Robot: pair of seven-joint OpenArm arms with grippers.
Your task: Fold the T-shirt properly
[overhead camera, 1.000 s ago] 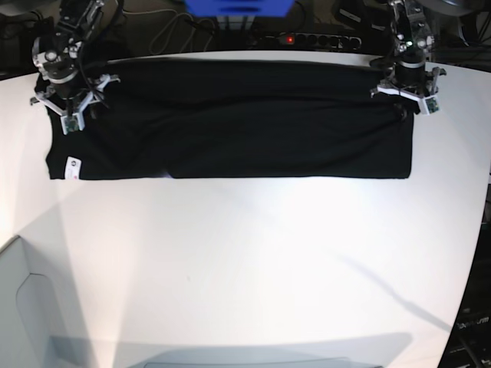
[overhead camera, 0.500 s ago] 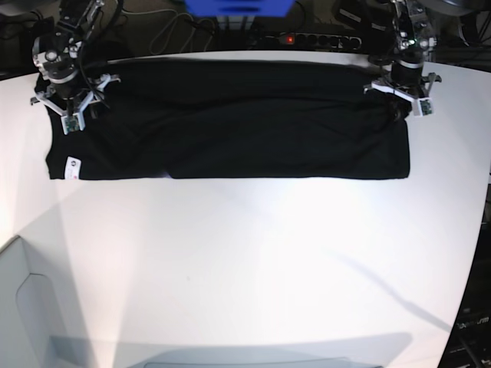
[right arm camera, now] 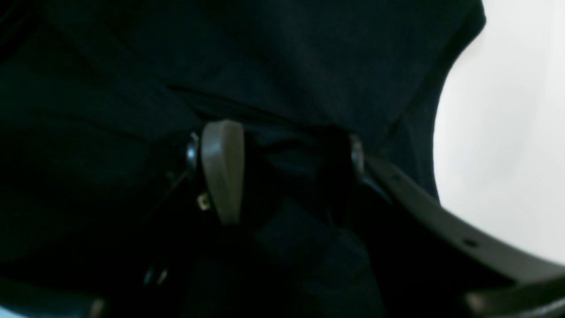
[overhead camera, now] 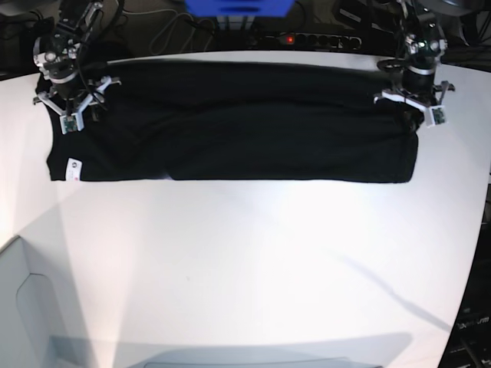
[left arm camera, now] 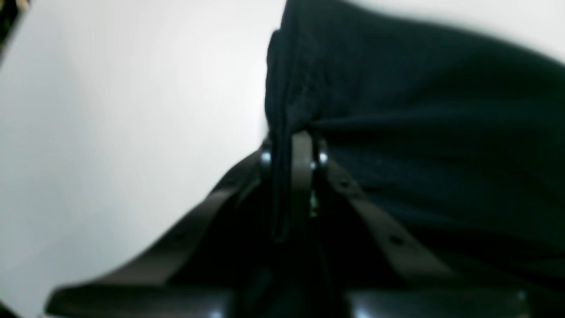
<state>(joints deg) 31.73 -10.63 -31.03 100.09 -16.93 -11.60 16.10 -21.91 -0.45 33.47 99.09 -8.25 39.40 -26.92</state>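
The black T-shirt [overhead camera: 230, 123] lies as a wide flat band across the far part of the white table [overhead camera: 253, 261]. Its small white tag [overhead camera: 73, 168] shows at the lower left corner. The orange patch is hidden. My left gripper [overhead camera: 412, 113] is at the shirt's right end. In the left wrist view it [left arm camera: 292, 152] is shut on a bunched fold of the shirt [left arm camera: 419, 110]. My right gripper [overhead camera: 70, 107] is at the shirt's left end. In the right wrist view it [right arm camera: 282, 163] is open, with its fingers [right arm camera: 222, 170] apart over the cloth [right arm camera: 265, 57].
A power strip [overhead camera: 311, 39] with a red light, a blue object [overhead camera: 238, 6] and cables lie behind the table's far edge. A grey panel [overhead camera: 23, 307] sits at the lower left. The table's right edge slants in at the lower right.
My left gripper has moved outward to the right and closed on the cloth, and the shirt's right end has barely changed. My right gripper has stayed put.
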